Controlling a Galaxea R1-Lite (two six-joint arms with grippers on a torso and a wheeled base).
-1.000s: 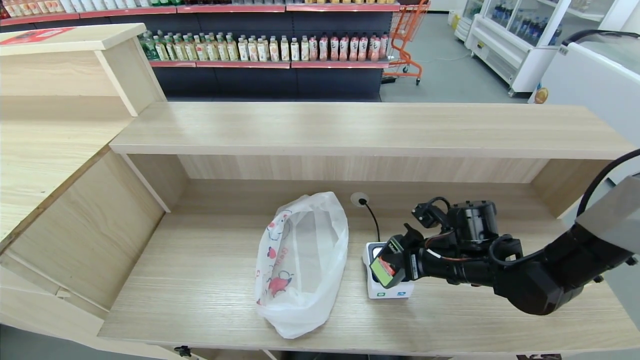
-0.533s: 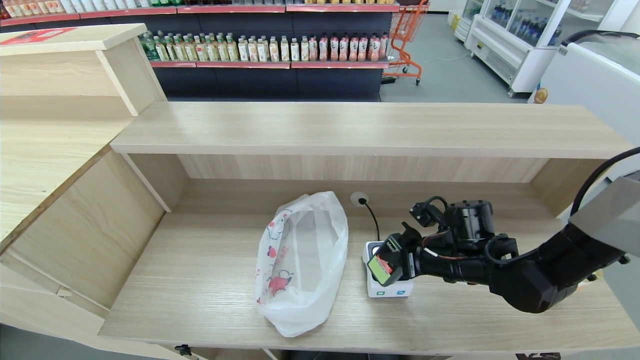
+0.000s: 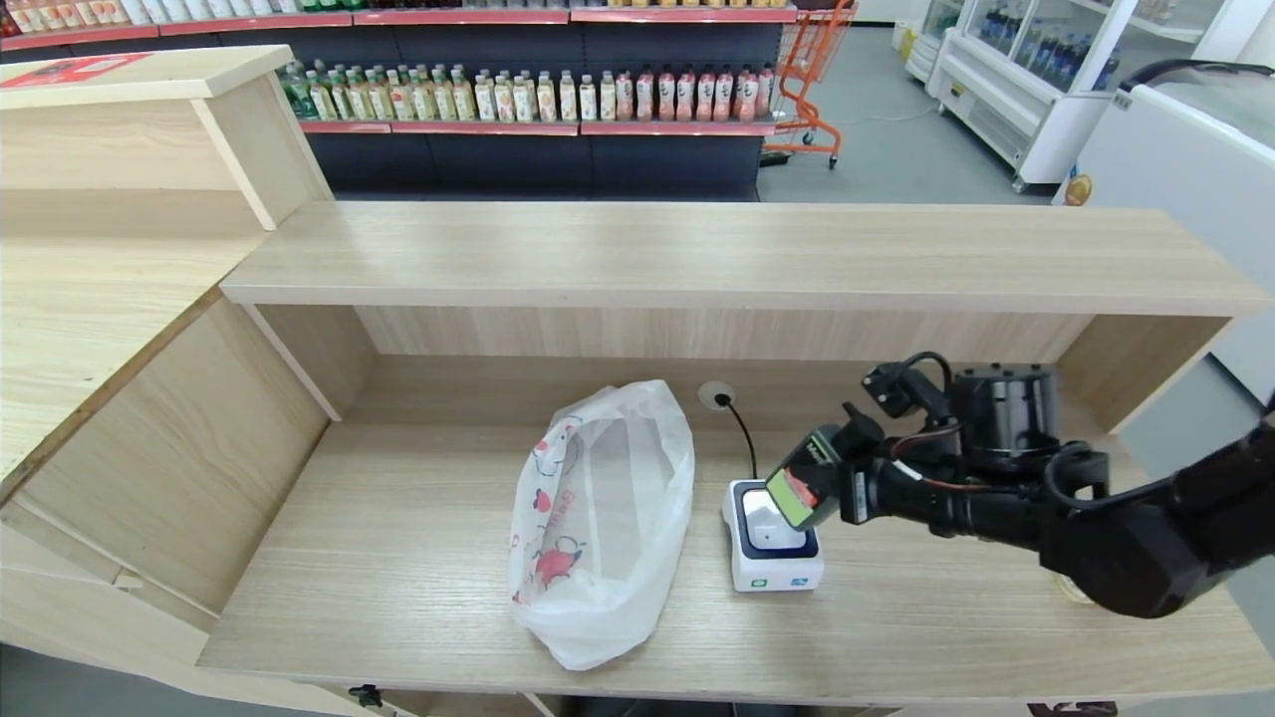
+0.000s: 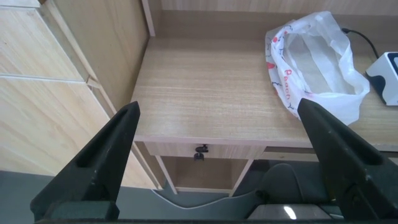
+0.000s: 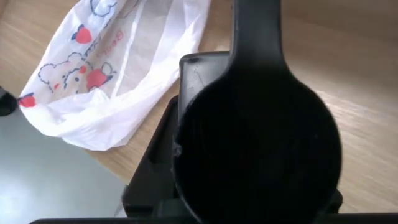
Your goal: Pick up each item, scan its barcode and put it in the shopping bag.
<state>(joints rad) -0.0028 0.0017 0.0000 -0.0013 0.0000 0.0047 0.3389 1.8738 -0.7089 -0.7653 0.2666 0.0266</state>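
Clamped in the right end effector (image 3: 809,485): a small green packet (image 3: 797,490) with a red patch, pinched by one edge and tilted. Held in the air just above the scanner (image 3: 775,570), over its far right corner, flat face turned down toward the scanner's window. No contact between packet and scanner.

Resting on the wooden surface (image 3: 398,558), the scanner: a white box with a dark-framed window on top. Running from the back of the scanner, a black cable (image 3: 743,438), ending at a round grommet (image 3: 716,396) in the surface just behind.

Just left of the scanner, apart by a narrow gap: the shopping bag (image 3: 598,518), thin white plastic with red cartoon print, lying slumped on the surface. Same bag (image 5: 106,68) in the right wrist view, spread over the wood below a dark shape close to the lens, too dark to make out.

Held in the air, higher than the surface (image 4: 205,93), well apart from the scanner (image 4: 387,74) with the bag (image 4: 311,62) in between: the left end effector (image 4: 217,109), fingers (image 4: 99,165) spread wide, nothing between them.

Behind the scanner, a raised wooden ledge (image 3: 737,259); farther back, shelves of bottles (image 3: 528,95).
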